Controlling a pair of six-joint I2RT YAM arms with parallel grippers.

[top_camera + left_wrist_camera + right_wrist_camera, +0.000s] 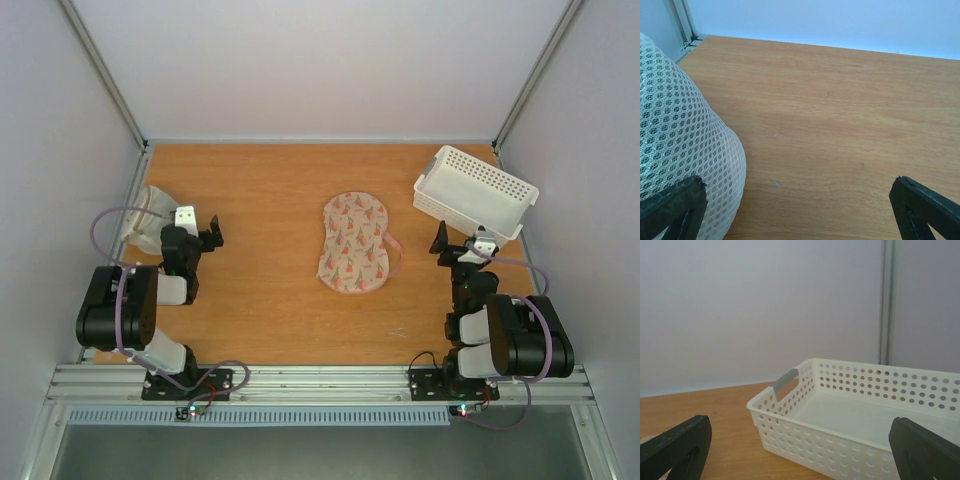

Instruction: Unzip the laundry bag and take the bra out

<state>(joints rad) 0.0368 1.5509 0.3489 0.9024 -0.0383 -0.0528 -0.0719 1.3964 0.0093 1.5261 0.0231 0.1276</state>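
**Laundry bag** point(355, 245): 1 cream pouch, peanut-shaped, printed with small pink-red motifs. It lies flat at the middle of the table point(270, 180), its long axis running near to far with a slight tilt. A pink edge runs round it and a pink loop point(397, 255) sticks out on its right side. Whether the zipper is shut cannot be told from above. It lies between the 2 arms, well apart from both, and nothing touches it.

**Left gripper** point(212, 237) point(797, 190): jaws spread wide and holding nothing. It hangs over bare wood at the left of the table, pointing toward the far wall.

**Right gripper** point(445, 245) point(800, 424): jaws spread wide and holding nothing. It is raised over the right of the table and faces the basket, apart from it.

**Mesh sack** point(145, 215) point(680, 140): 1 off-white, translucent, honeycomb-weave sack, bulging, at the table's left edge. It is just beside the left gripper. In the left wrist view it rises behind that gripper's left finger point(675, 207); whether they touch cannot be told.

**Basket** point(475, 190) point(840, 430): 1 white perforated plastic basket, rectangular, with a handle slot in its short wall. It stands at the far right, turned at an angle to the table's edges, near the right wall.
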